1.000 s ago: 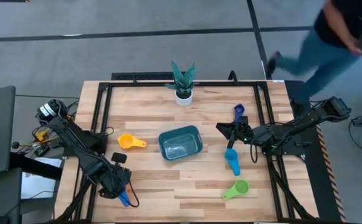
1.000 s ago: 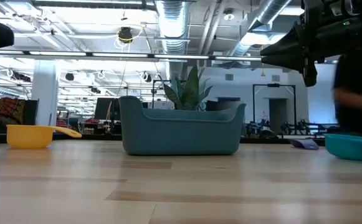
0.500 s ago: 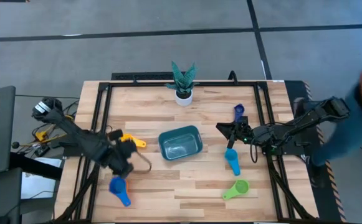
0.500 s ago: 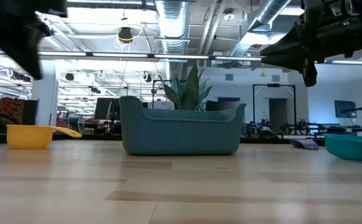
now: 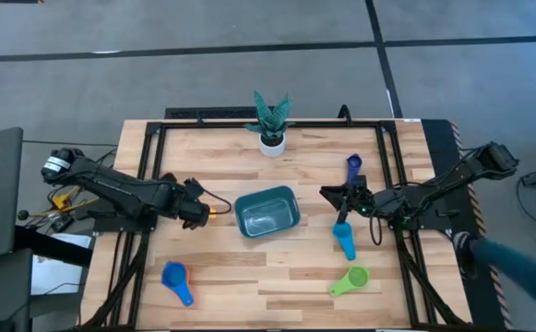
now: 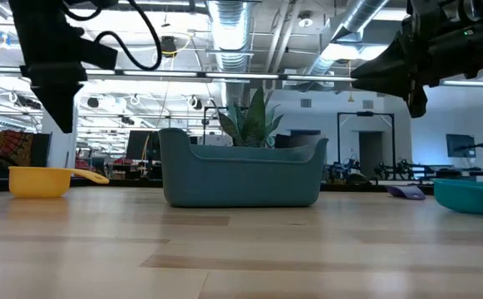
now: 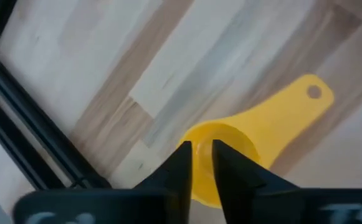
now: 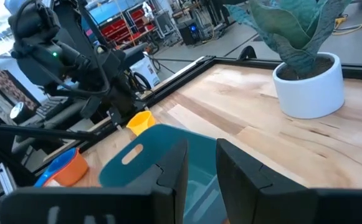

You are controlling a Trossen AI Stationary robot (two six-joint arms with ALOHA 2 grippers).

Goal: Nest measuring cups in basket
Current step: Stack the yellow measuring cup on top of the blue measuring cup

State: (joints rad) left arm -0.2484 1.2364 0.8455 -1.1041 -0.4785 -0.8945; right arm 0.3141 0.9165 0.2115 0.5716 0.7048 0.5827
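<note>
Yellow cup (image 7: 230, 155) lies left of the basket (image 5: 268, 212), directly under our left gripper (image 7: 199, 155), fingers narrowly parted over its bowl, handle pointing toward the basket.

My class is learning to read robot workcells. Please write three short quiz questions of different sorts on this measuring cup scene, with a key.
1. True or false: the basket already holds a cup.
2. Which cup is the left gripper hovering over? A) green B) yellow C) blue
3. Fill in: the white pot with the plant stands near the table's ____ edge in the high view.

Key:
1. False; the basket looks empty.
2. B; the yellow cup lies just under its nearly closed fingers.
3. Far (top); the right gripper waits beside the basket.
</note>
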